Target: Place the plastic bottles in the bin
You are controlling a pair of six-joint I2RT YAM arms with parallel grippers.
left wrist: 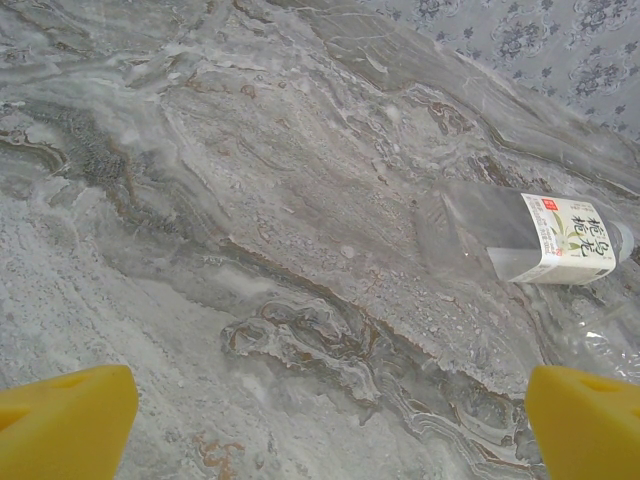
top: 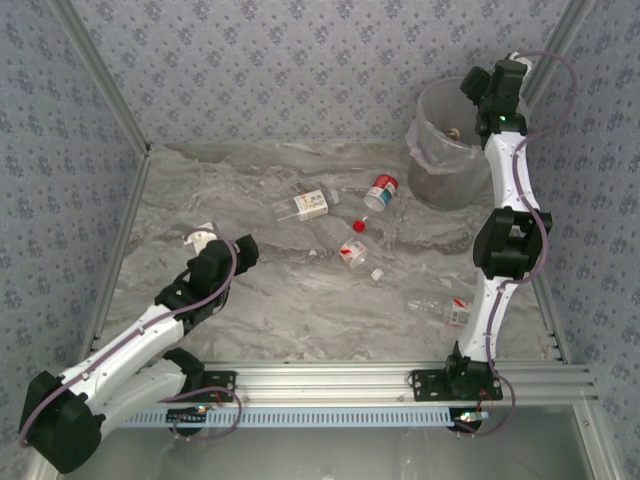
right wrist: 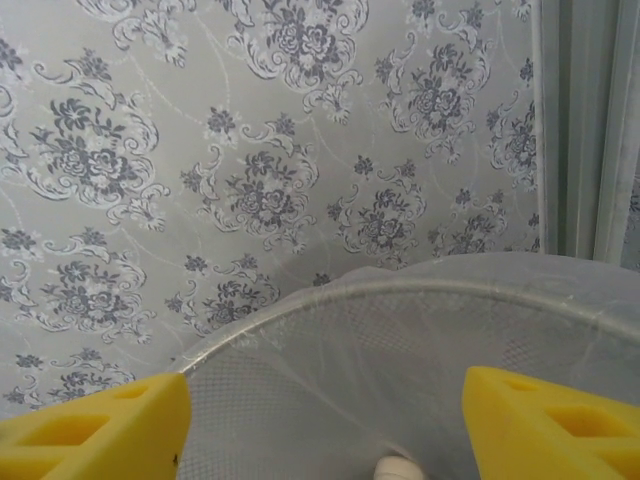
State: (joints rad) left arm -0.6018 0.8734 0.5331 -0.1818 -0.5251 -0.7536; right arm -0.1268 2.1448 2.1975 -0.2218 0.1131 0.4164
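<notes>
**Q:** Likely faults from here?

**A:** At the right gripper (right wrist: 325,420), poised over the bin (right wrist: 300,305) with jaws spread apart and clasping nothing, little risk in the drop itself; more, by judgement, on the way out: a brush of the wrist against the liner-draped rim, enough to drag or tip the bin. At the left gripper (left wrist: 330,410), pads likewise wide and empty, low over the marble table (left wrist: 250,200); possible nudge of the cream-labelled bottle (left wrist: 540,235) lying near, ahead to the right; square-sided, so likely to slide away.

**Q:** Containers and contents?

**A:** One only: the bin, at the far right corner by the wall; inside, a white cap (right wrist: 397,467) low between the pads; from above, a brownish item (top: 455,132), too small to name. Remaining plastic bottles (top: 350,248) lying scattered across mid-table, apart from the bin; nearest its base, a red-capped one (top: 381,192); beside the right arm's base, a clear bottle (top: 452,312).
</notes>
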